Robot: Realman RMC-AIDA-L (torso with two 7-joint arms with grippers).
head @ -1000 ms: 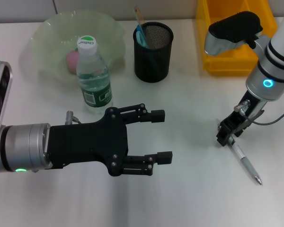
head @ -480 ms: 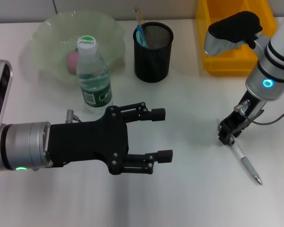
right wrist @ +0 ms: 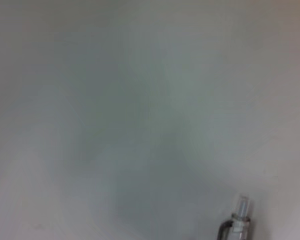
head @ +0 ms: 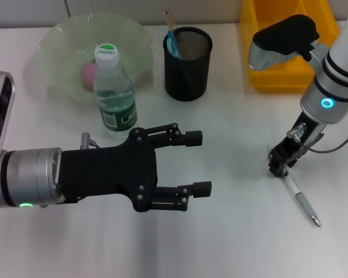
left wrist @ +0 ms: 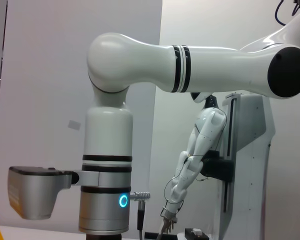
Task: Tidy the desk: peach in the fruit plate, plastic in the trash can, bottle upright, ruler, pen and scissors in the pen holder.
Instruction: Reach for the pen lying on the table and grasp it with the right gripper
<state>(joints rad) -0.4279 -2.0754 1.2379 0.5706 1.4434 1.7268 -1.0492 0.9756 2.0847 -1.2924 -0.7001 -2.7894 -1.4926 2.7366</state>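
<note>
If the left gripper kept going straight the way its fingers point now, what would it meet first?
Likely nothing soon: the left gripper, open, points toward the robot's right over bare table. Farther along lie the right gripper and the pen, though its height above them is unclear.

Matt white table [head: 232,231], black metal-mesh pen holder [head: 188,57], clear plastic bottle [head: 115,92], glossy silvery pen [head: 300,200].

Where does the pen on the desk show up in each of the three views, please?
Head view: the pen lies on the desk at the right, its upper end at the right gripper.
Left wrist view: not in it.
Right wrist view: only its end shows at the picture's edge.
Shared landmark: the white desk.
</note>
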